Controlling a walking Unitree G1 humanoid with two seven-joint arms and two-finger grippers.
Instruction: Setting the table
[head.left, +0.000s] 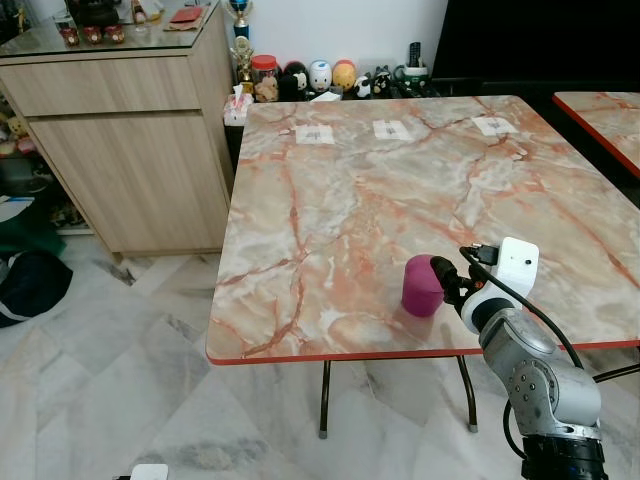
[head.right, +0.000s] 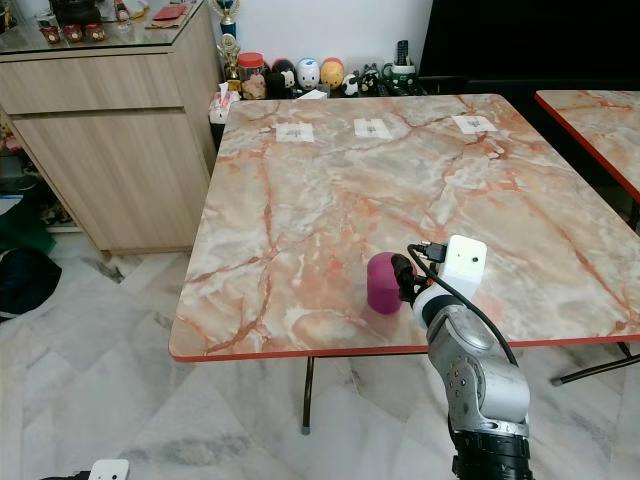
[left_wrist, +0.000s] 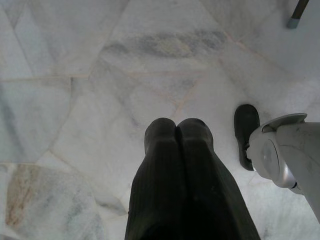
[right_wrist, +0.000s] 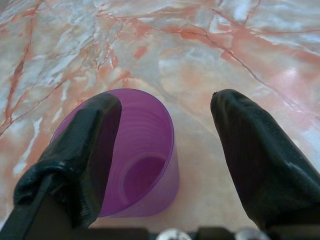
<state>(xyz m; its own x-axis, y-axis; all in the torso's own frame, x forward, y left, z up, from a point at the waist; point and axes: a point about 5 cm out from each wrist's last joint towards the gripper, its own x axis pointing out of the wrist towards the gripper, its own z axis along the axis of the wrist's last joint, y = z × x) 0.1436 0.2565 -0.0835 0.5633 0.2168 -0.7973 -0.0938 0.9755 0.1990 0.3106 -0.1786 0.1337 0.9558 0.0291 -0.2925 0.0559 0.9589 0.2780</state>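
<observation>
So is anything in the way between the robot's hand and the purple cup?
No. The right gripper is open right at the cup, which stands upright near the table's front edge. One finger is over its rim, the other beside it.
</observation>
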